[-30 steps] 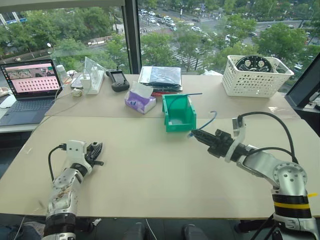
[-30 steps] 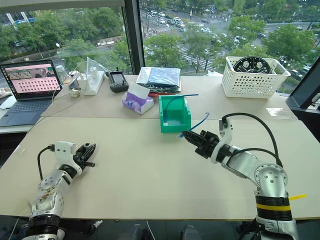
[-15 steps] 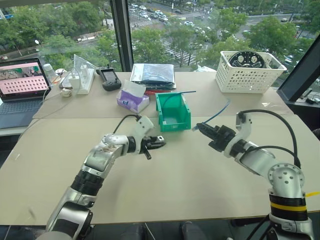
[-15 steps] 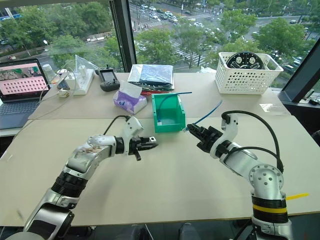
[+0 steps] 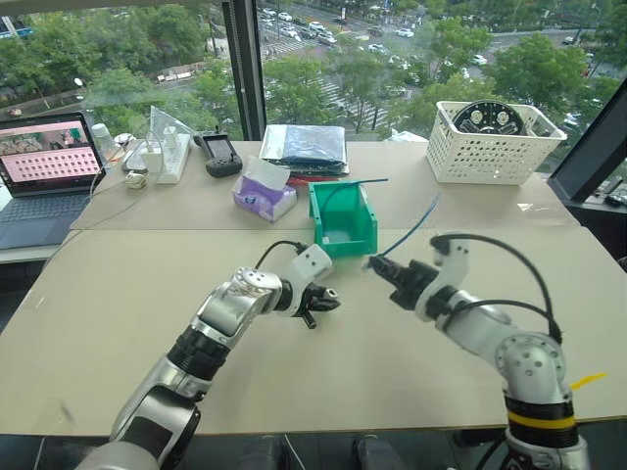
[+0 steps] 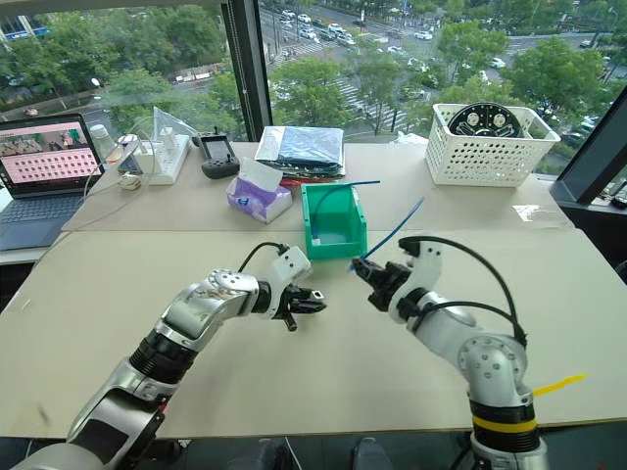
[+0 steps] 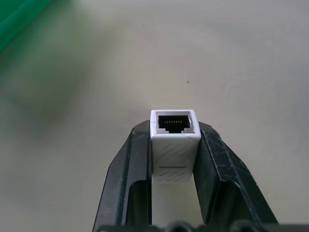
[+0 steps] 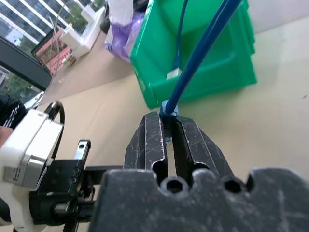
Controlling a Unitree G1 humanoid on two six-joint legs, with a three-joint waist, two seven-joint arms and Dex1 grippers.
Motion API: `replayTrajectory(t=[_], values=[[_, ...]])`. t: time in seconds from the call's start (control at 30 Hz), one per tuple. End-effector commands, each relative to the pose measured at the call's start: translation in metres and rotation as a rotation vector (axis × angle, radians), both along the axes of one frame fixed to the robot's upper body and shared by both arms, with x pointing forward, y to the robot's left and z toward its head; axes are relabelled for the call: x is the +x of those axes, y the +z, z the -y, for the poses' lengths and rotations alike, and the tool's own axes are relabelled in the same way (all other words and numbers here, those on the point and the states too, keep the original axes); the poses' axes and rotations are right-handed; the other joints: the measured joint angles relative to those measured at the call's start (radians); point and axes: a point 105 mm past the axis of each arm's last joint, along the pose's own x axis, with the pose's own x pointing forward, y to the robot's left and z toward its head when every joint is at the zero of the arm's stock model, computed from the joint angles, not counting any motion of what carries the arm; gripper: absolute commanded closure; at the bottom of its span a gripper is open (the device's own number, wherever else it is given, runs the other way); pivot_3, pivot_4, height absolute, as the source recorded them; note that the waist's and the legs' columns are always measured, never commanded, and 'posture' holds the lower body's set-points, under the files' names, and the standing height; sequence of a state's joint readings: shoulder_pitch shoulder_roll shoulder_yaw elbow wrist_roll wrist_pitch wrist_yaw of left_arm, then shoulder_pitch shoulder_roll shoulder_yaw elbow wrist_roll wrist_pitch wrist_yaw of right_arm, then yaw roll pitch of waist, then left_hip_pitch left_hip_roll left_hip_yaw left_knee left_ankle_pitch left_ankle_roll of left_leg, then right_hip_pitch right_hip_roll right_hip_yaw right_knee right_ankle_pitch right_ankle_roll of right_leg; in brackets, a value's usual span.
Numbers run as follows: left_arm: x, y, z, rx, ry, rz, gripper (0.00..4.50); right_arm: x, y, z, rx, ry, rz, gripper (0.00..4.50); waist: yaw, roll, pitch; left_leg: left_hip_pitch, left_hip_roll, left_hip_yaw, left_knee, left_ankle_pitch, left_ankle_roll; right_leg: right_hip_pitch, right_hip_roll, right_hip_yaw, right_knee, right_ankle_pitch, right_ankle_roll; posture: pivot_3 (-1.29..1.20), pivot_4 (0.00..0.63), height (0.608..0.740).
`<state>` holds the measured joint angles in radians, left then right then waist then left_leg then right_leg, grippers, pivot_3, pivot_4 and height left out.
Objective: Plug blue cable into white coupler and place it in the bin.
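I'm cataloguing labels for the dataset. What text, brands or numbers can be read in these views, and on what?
None can be read.
Laptop: screen shows pink rows, too small to read.
Left gripper: its white housing bears a small dark label, too blurred to read.
White coupler: only hatch marks, no lettering.
Purple tissue pack: print too small to read.

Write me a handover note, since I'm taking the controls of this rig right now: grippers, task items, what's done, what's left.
Left gripper: shut on the white coupler, socket end facing outward, held above the table.
Right gripper: shut on the blue cable near one end; the rest trails back over the bin.
The two grippers face each other in front of the bin, a gap between them.
Done: both parts picked up.
Left: plug the cable into the coupler, then place it in the bin.
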<state>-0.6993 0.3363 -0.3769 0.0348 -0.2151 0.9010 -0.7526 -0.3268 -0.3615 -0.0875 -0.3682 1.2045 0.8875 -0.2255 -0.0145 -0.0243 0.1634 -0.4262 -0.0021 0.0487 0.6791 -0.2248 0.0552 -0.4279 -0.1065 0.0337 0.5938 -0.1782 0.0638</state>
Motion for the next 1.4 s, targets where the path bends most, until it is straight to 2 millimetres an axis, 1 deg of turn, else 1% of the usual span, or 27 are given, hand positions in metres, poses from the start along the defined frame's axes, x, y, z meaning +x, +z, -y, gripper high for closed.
replayTrajectory(t=[0.03, 0.2, 0.3, 0.6, 0.7, 0.87, 1.23, 1.4], values=[[-0.003, 0.01, 0.009, -0.011, -0.017, 0.034, 3.82, -0.006, 0.005, -0.004, -0.014, 0.005, 0.025, 4.5, 0.0, 0.0, 0.0, 0.0, 0.0, 0.0, 0.0, 0.0, 0.0, 0.0, 0.0, 0.0, 0.0, 0.0, 0.0, 0.0, 0.15, 0.74], [-0.009, 0.008, 0.012, -0.022, -0.015, 0.016, 3.82, -0.009, -0.004, -0.01, -0.022, 0.008, -0.01, 4.5, 0.001, 0.0, 0.0, 0.0, 0.0, 0.0, 0.0, 0.0, 0.0, 0.0, 0.0, 0.0, 0.0, 0.0, 0.0, 0.0, 0.15, 0.74], [-0.013, 0.006, 0.014, -0.021, -0.021, 0.013, 3.82, -0.013, -0.01, -0.018, -0.02, 0.038, -0.038, 4.5, 0.0, 0.0, 0.0, 0.0, 0.0, 0.0, 0.0, 0.0, 0.0, 0.0, 0.0, 0.0, 0.0, 0.0, 0.0, 0.0, 0.15, 0.74], [-0.022, 0.007, 0.019, -0.04, -0.029, 0.002, 3.82, -0.018, -0.017, -0.026, -0.023, 0.077, -0.071, 4.5, 0.001, 0.0, 0.0, 0.0, 0.0, 0.0, 0.0, 0.0, 0.0, 0.0, 0.0, 0.0, 0.0, 0.0, 0.0, 0.0, 0.15, 0.74], [-0.022, 0.01, 0.02, -0.043, -0.029, 0.008, 3.82, -0.02, -0.018, -0.029, -0.027, 0.096, -0.077, 4.5, 0.0, 0.0, 0.0, 0.001, 0.0, 0.0, 0.0, 0.0, 0.0, 0.0, 0.0, 0.0, 0.0, 0.0, 0.0, 0.0, 0.15, 0.74], [-0.022, 0.012, 0.02, -0.044, -0.031, 0.012, 3.82, -0.023, -0.023, -0.03, -0.049, 0.109, -0.101, 4.5, 0.0, 0.0, 0.0, 0.001, 0.0, 0.0, 0.0, 0.0, 0.0, 0.0, 0.0, 0.0, 0.001, 0.0, 0.0, 0.0, 0.15, 0.74], [-0.019, 0.012, 0.016, -0.036, -0.017, 0.014, 3.82, -0.028, -0.027, -0.028, -0.116, 0.126, -0.112, 4.5, 0.001, 0.0, 0.0, 0.001, 0.0, 0.0, 0.0, 0.0, 0.0, 0.0, 0.0, 0.0, 0.001, 0.0, 0.0, 0.0, 0.15, 0.74], [-0.021, 0.017, 0.019, -0.053, -0.026, 0.012, 3.82, -0.033, -0.034, -0.029, -0.209, 0.166, -0.115, 4.5, 0.001, 0.0, 0.0, 0.001, 0.0, 0.0, 0.0, 0.0, 0.0, 0.0, 0.0, 0.0, 0.001, 0.0, 0.0, 0.0, 0.15, 0.74]])
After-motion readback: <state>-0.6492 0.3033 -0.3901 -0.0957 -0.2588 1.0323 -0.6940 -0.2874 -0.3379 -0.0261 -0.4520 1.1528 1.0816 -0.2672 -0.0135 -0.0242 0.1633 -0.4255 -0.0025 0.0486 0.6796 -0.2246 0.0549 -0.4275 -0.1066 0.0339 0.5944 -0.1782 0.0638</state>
